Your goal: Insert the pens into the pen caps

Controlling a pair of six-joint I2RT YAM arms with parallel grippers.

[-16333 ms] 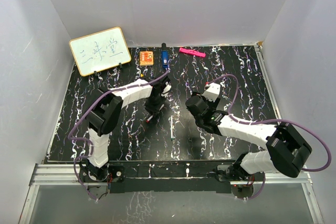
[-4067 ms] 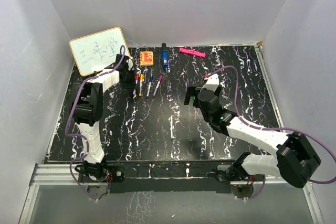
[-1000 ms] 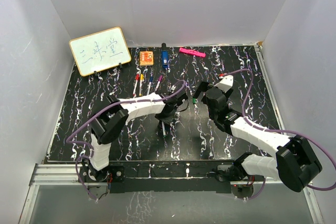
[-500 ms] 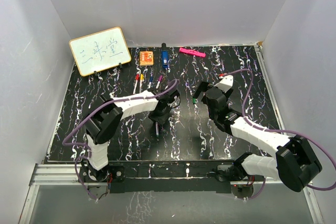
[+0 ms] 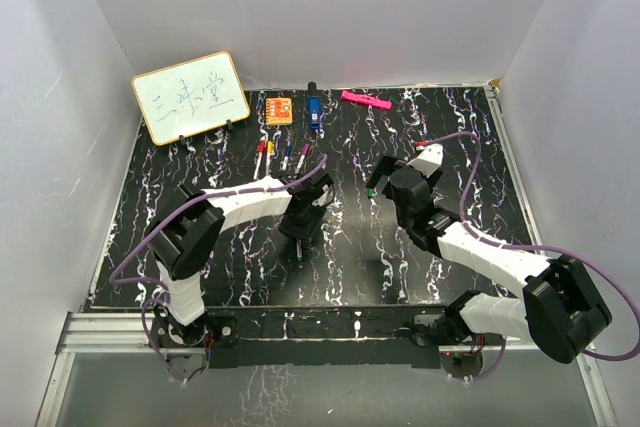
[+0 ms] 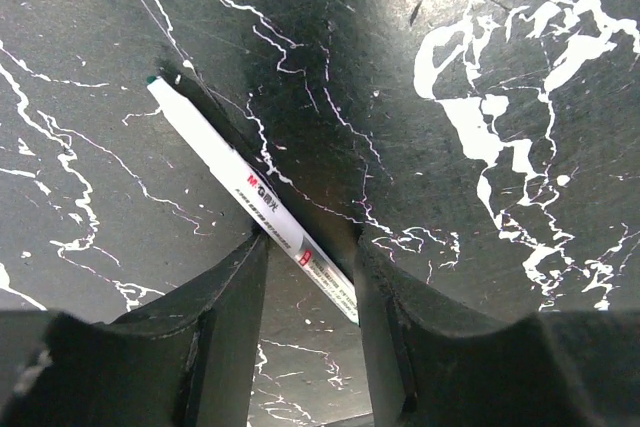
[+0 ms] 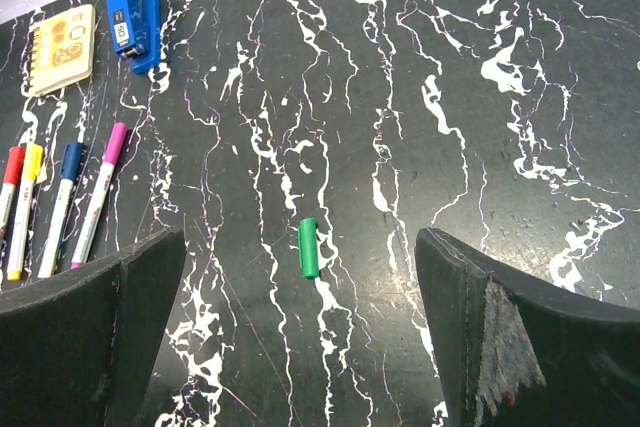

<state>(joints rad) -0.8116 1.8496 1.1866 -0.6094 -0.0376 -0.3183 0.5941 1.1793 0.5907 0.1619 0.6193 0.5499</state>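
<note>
Pen [image 6: 245, 191], green-tipped, is lying diagonally on bench [image 6: 480, 67], mid-frame in L wrist view. L fingers [image 6: 225, 332] are straddling its rear end, spread, not pinching. R fingers [image 7: 110, 317] are hanging wide apart over green cap [image 7: 309, 247], w/ 4 capped pens [image 7: 98, 197] at lower left.

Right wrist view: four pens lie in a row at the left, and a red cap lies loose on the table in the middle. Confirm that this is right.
Not quite. The loose cap is green, not red, as the right wrist view shows. The four pens do lie in a row at the left, and the cap does lie in the middle.
</note>
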